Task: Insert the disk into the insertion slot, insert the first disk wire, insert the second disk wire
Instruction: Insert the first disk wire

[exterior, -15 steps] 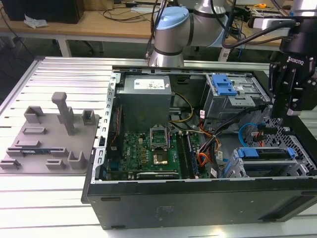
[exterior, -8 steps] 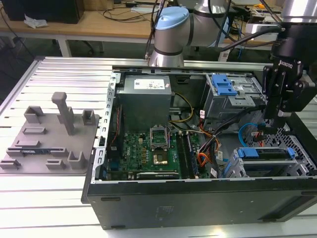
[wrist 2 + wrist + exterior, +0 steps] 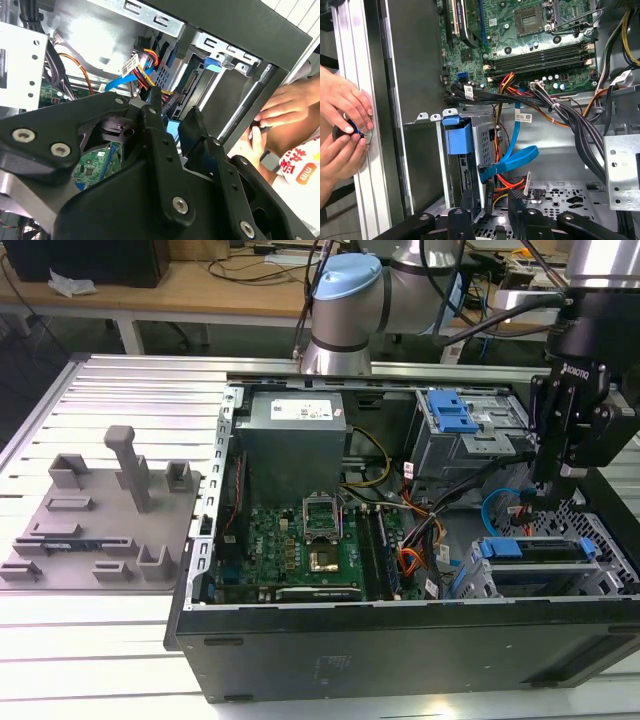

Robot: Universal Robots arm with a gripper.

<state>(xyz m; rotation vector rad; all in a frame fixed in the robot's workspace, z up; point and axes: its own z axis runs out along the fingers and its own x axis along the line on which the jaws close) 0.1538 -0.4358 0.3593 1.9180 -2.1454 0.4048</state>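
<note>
While near disk (image 3: 470,155), gripper (image 3: 491,196) beside white tag (image 3: 526,182).

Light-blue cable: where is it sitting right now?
On the exterior view's right, the light-blue cable loops between the upper grey bay and the disk, just beside the pincer.

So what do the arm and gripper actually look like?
Arm: silver-grey tubes, light-blue joint caps, black cables looped alongside. Gripper: matte black, with white lettering on its body in the exterior view. Its fingers are black jointed links with silver screw heads.
</note>
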